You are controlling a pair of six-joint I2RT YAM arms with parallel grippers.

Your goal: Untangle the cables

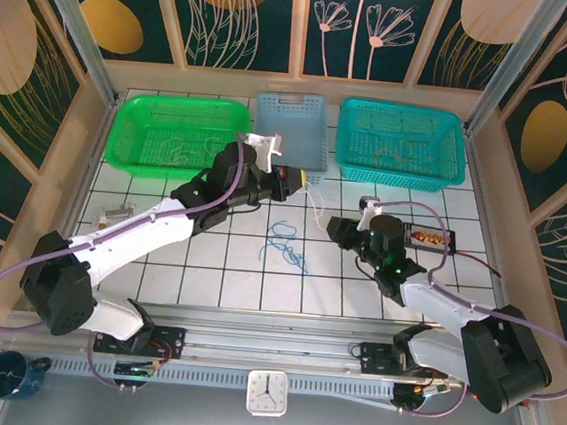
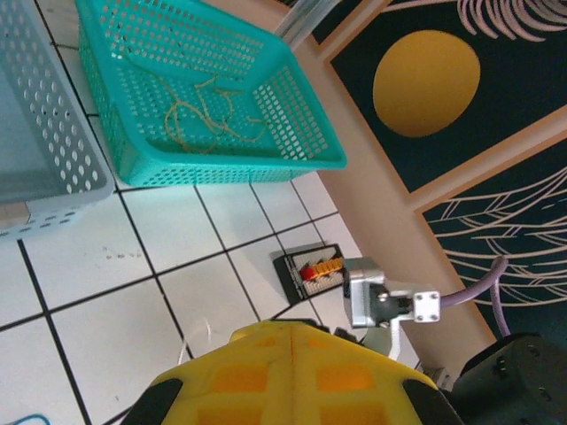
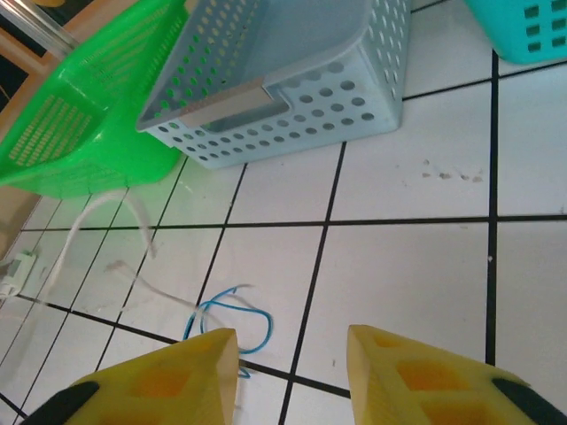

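Observation:
My left gripper [image 1: 305, 180] hovers above the tiles in front of the grey-blue basket, its yellow fingers [image 2: 295, 326] pressed shut. A whitish cable [image 1: 315, 198] hangs from it toward the table, seen as a thin strand [image 2: 189, 341] beside the fingers and as a raised arc [image 3: 106, 202]. A dark blue cable [image 1: 286, 241] lies looped on the tiles [image 3: 232, 305], with the whitish cable's lower end hanging to the right of it. My right gripper [image 1: 347, 229] stands open just right of the blue cable [image 3: 292, 363], nothing between its fingers. A tan cable [image 2: 204, 119] lies inside the teal basket [image 1: 398, 173].
Three baskets line the far edge: green [image 1: 136, 123], grey-blue [image 1: 290, 128] and teal. A small black device with red and orange parts [image 1: 427, 234] sits right of my right gripper. A small pale object [image 1: 112, 216] lies at the left edge. Side walls enclose the table.

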